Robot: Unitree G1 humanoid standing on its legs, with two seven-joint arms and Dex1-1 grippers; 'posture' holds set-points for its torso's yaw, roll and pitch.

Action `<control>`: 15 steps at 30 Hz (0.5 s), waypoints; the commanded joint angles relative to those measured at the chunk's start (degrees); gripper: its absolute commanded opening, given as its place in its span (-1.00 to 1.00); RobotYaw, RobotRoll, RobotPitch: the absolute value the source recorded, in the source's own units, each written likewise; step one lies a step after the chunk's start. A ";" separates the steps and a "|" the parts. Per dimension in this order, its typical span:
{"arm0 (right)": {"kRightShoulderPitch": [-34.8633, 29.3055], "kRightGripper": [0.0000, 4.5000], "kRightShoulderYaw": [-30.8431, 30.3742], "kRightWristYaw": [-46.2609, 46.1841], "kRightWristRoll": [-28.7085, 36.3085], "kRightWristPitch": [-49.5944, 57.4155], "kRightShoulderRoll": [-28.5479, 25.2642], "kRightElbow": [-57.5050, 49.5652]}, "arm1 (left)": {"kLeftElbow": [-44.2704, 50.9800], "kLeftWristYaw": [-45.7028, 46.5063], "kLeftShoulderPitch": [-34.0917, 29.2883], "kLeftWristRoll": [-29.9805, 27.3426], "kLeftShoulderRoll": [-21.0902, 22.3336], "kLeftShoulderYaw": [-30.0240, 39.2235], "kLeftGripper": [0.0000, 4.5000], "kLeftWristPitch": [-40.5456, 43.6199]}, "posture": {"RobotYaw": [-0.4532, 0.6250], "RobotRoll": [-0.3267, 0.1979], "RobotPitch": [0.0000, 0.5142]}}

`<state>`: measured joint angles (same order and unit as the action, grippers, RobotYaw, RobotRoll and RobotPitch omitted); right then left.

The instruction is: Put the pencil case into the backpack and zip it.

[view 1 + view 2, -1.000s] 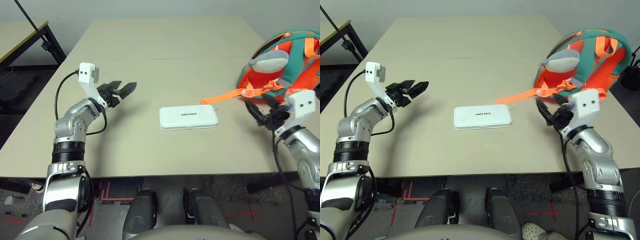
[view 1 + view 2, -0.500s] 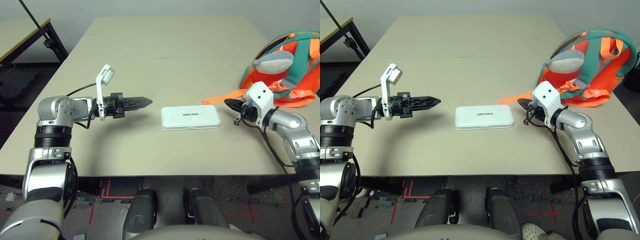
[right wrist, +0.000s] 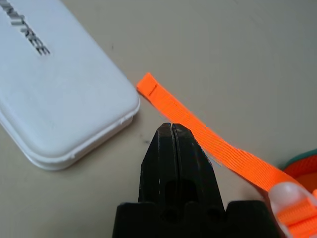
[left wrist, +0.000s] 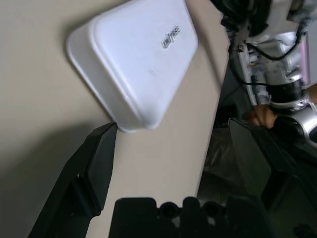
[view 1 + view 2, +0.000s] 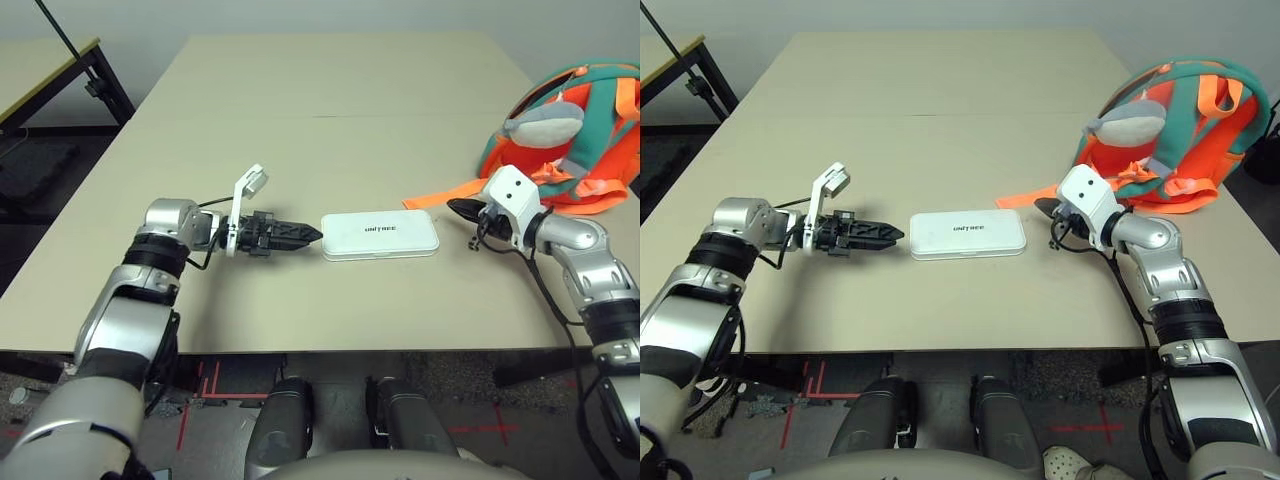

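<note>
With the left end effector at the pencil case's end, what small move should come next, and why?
Probably ease the left end effector a little further forward so its open fingers straddle the near end of the pencil case, then close. The case lies flat on the table, ungripped, its corner just ahead of the gap. The right end effector is shut over the orange strap, holding nothing.

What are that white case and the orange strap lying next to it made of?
The pencil case looks like hard, smooth, matte white plastic: a moulded seam runs round its rounded edge. The strap looks like woven nylon webbing: a fine ribbed weave and a folded, stitched end.
</note>
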<state>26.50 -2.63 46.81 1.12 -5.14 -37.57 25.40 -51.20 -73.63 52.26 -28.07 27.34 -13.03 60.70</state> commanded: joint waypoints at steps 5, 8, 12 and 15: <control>0.91 -0.99 -2.63 -0.99 -4.88 -2.16 -0.64 3.64 | -7.06 -1.33 1.98 6.37 -2.06 0.58 1.00 -5.02 | -0.08 0.25 -0.77; 1.90 -0.99 -3.64 -1.47 -6.72 -3.43 -0.29 5.38 | -8.73 -1.04 2.40 7.86 -2.29 1.43 1.00 -6.50 | -0.07 0.25 -0.78; 4.34 -0.99 -7.35 -1.48 -11.04 -6.66 0.27 9.84 | -10.17 -0.76 2.74 8.93 -2.51 2.91 1.00 -7.28 | -0.06 0.25 -0.78; 5.44 -0.99 -8.90 -0.53 -12.06 -7.99 1.06 11.27 | -10.96 -0.16 2.82 9.73 -2.69 4.16 1.00 -7.82 | -0.04 0.25 -0.78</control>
<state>31.16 -10.49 45.43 -10.06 -12.05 -36.96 35.46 -60.55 -74.99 54.68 -20.00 24.82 -9.51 53.53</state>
